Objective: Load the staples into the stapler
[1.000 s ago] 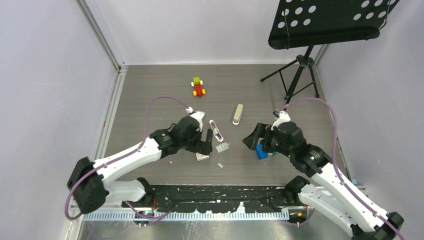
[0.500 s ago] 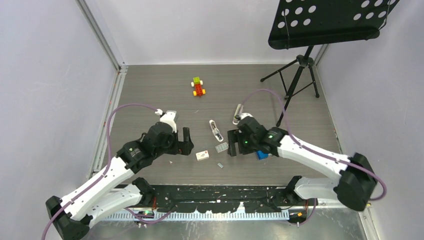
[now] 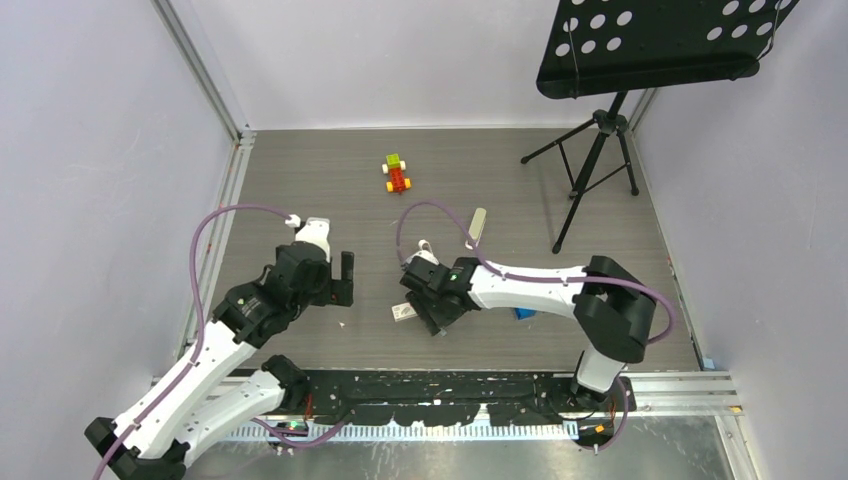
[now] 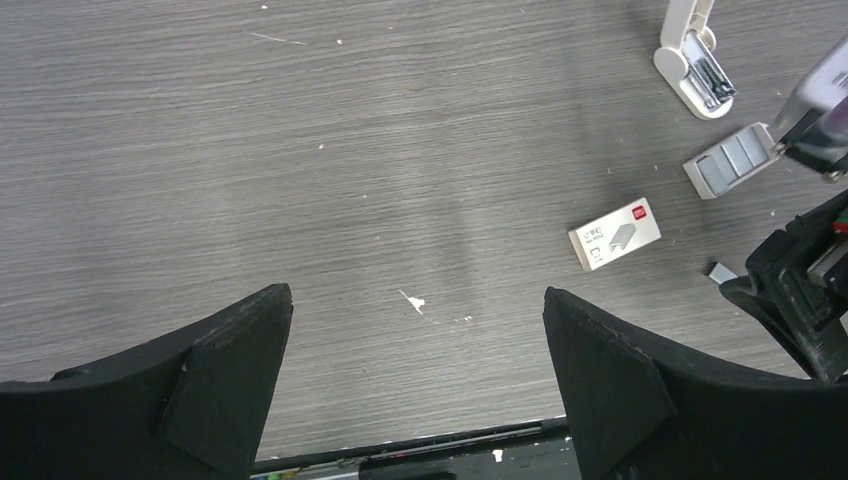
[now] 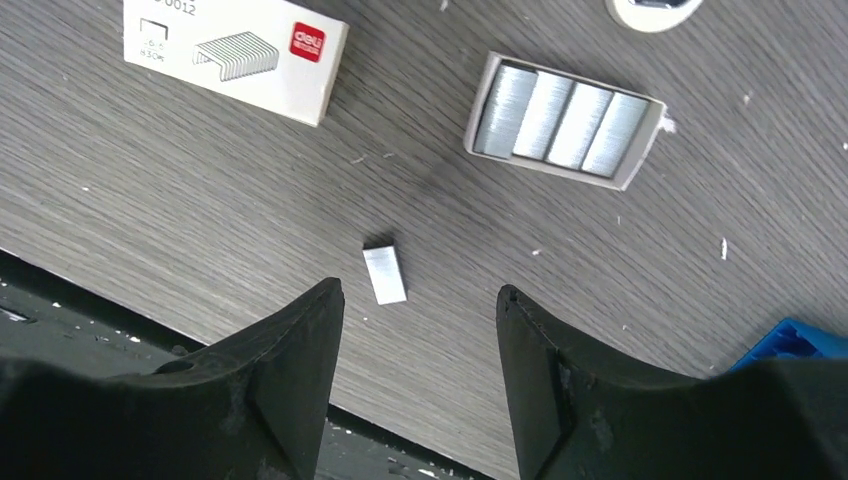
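The staples [image 5: 385, 275], a tiny loose silvery block, lie flat. Their white, red-marked carton [image 5: 235, 45] sits at ten o'clock from them. The stapler [image 3: 478, 226], slim and grey-beige on top, lies flat at the carton's one o'clock, well apart.

**Finishes under my right wrist**

I see a matt grey table [image 5: 150, 200] with a wood-grain look. The loose staples [image 5: 385, 275] gleam as bare metal, and their carton [image 5: 235, 48] is smooth white card. My right gripper [image 5: 420, 295] has matt black plastic fingers [image 5: 290, 370].
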Controlling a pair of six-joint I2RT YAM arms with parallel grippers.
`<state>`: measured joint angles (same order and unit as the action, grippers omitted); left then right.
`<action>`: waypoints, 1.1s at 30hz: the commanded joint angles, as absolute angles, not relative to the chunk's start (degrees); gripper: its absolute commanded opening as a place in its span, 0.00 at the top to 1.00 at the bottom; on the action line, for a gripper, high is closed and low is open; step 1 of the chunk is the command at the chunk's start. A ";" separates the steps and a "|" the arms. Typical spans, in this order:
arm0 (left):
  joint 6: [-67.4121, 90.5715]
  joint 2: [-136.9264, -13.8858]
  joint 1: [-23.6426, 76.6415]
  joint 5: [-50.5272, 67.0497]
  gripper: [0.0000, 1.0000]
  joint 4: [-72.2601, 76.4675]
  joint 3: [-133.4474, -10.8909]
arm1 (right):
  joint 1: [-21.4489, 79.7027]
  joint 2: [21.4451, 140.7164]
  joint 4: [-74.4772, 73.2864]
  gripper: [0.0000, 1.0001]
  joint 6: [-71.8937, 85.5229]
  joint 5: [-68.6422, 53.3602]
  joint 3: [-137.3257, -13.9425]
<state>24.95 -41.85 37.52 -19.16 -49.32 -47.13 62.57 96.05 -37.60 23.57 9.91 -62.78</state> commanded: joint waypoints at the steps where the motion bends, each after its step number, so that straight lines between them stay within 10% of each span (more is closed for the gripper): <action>1: 22.14 -40.33 36.15 -21.35 0.00 -48.73 -48.25 | 64.35 98.81 -39.69 0.40 20.91 11.51 -67.09; 33: 21.45 -32.18 32.36 -18.31 0.00 -43.91 -43.42 | 67.13 109.00 -45.54 0.61 14.74 6.27 -72.83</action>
<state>22.04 -32.27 32.93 -19.31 -46.46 -43.59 66.70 108.14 -43.62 16.51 8.27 -72.25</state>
